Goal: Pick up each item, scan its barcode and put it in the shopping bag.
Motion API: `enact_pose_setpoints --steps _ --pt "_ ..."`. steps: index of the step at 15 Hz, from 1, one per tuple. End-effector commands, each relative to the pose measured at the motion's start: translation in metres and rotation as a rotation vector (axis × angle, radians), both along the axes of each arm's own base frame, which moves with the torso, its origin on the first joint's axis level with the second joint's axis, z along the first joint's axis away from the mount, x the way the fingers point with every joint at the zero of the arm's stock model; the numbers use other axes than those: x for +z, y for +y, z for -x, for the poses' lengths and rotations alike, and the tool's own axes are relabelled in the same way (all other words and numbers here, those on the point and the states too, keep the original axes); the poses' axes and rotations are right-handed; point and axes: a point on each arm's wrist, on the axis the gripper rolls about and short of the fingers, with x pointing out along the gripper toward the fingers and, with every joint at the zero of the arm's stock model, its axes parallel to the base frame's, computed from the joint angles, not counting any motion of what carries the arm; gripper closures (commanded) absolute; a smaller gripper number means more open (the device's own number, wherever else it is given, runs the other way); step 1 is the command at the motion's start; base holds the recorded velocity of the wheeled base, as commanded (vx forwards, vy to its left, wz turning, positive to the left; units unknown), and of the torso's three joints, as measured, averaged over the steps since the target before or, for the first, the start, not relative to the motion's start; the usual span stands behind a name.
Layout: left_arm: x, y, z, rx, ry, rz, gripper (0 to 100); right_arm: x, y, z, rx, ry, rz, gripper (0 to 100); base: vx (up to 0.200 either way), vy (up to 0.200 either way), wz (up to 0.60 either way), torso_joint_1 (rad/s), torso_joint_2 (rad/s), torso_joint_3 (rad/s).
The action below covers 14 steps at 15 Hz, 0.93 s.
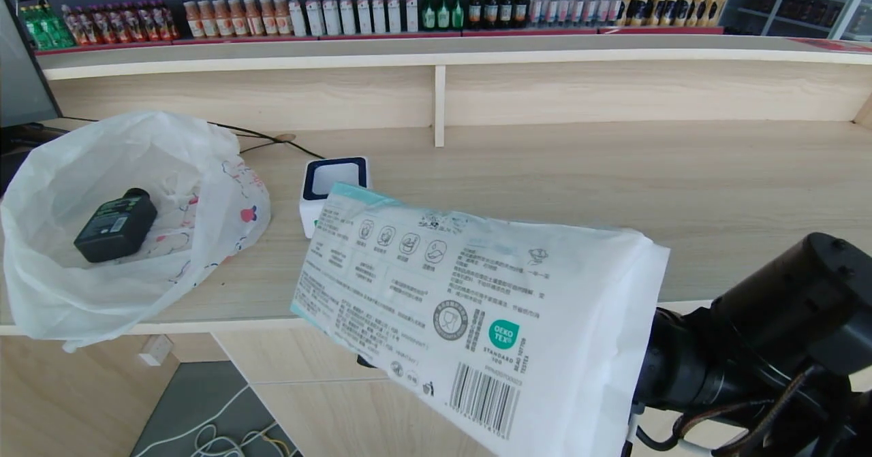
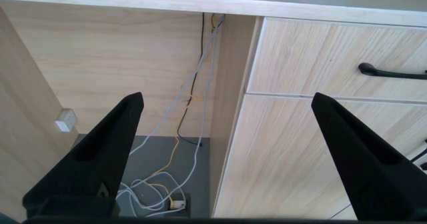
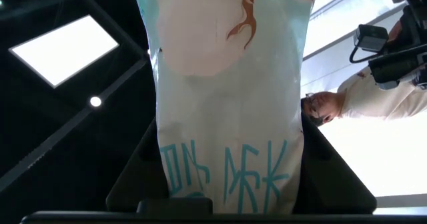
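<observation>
A white soft pack (image 1: pixel 477 307) with printed text and a barcode on its upper face hangs over the counter's front edge. Its far end comes close to the white cube scanner (image 1: pixel 334 186) with its dark window on top. My right gripper (image 3: pixel 230 131) is shut on the pack (image 3: pixel 230 84), and both dark fingers (image 3: pixel 137 164) press its sides. My right arm (image 1: pixel 749 348) comes in from the lower right. The white shopping bag (image 1: pixel 54 266) lies open on the counter's left end with a dark bottle (image 1: pixel 116 225) inside. My left gripper (image 2: pixel 227 97) is open below the counter's edge.
The light wooden counter (image 1: pixel 613 184) has a raised back ledge (image 1: pixel 436 62). Behind it stands a shelf with several drink bottles (image 1: pixel 422 11). A cable (image 1: pixel 272 140) runs to the scanner. Under the counter are drawers (image 2: pixel 333 64), a black handle (image 2: pixel 393 71) and loose cables (image 2: pixel 180 151).
</observation>
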Motion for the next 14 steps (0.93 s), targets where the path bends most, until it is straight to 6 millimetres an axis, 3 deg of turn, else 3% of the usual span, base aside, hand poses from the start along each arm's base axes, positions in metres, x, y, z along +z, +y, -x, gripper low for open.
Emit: enact_pose_setpoints --steps 1,14 --pt "0.0000 0.0000 0.0000 0.000 0.000 -0.001 0 -0.0023 -0.0023 0.0004 -0.003 0.009 0.007 100 0.000 0.000 0.00 0.000 0.00 0.000" --pt "0.0000 0.0000 0.0000 0.000 0.000 0.001 0 0.0000 -0.0060 -0.0003 -0.014 0.003 0.002 100 0.000 0.000 0.00 0.000 0.00 0.000"
